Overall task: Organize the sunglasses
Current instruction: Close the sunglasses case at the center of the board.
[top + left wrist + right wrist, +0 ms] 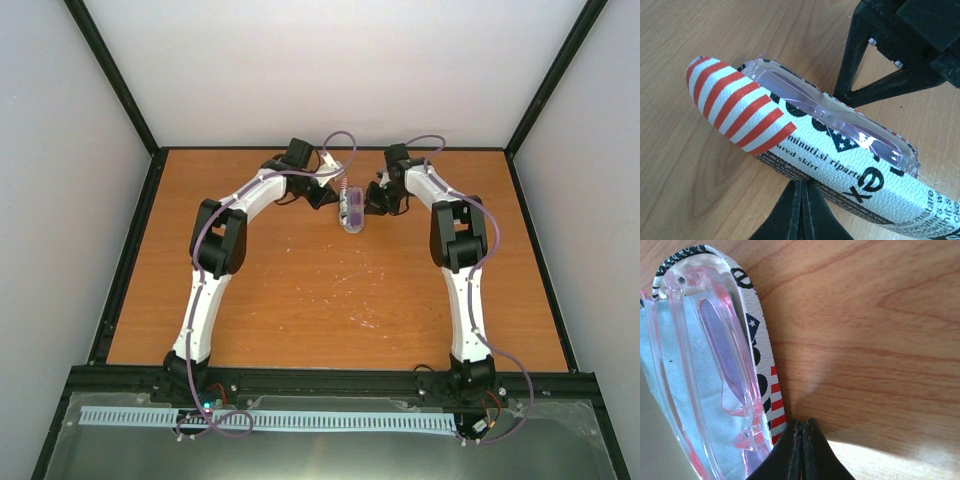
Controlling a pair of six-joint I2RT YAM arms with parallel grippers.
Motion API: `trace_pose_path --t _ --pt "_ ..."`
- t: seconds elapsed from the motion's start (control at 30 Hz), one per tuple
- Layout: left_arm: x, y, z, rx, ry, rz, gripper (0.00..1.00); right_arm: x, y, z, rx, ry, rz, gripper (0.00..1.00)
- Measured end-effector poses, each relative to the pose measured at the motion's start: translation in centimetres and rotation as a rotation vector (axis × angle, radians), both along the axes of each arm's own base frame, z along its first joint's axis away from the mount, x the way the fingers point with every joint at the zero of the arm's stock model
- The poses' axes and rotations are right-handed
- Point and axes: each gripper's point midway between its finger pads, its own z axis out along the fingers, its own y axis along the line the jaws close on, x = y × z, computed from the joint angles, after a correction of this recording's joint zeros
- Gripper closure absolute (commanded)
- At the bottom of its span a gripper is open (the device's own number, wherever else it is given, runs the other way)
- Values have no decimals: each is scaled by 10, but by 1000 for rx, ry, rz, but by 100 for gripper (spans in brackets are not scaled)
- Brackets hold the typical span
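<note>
Pink clear-framed sunglasses [352,208] nested in an open printed case [740,105], at the far middle of the tabletop [300,300]. Lie lengthwise, roughly near to far, between the two arms.

On one long side, left tool [801,210] pressed together, tips just beside the case wall, gripping nothing that shows. On the other long side, right tool [802,450] likewise together, tips at the case edge, holding nothing visible. Both about equally near.

Striped flap [735,112] curls up over one end; lid not yet closed. Probably calls for folding that flap over the lenses while one tool steadies the case. Only the opposite tool crowds the approach.
</note>
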Motion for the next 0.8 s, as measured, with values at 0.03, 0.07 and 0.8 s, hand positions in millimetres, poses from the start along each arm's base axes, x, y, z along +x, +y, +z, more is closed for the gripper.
trace_pose_path --t 0.03,0.07,0.8 --pt "0 -1 -1 1 2 -1 97 0 0 0 5 -1 1 96" --pt "-1 -1 -3 3 6 -2 97 0 0 0 10 -4 0 96" --pt "-4 -11 -7 5 4 -19 96 -1 0 2 44 -31 -13 97"
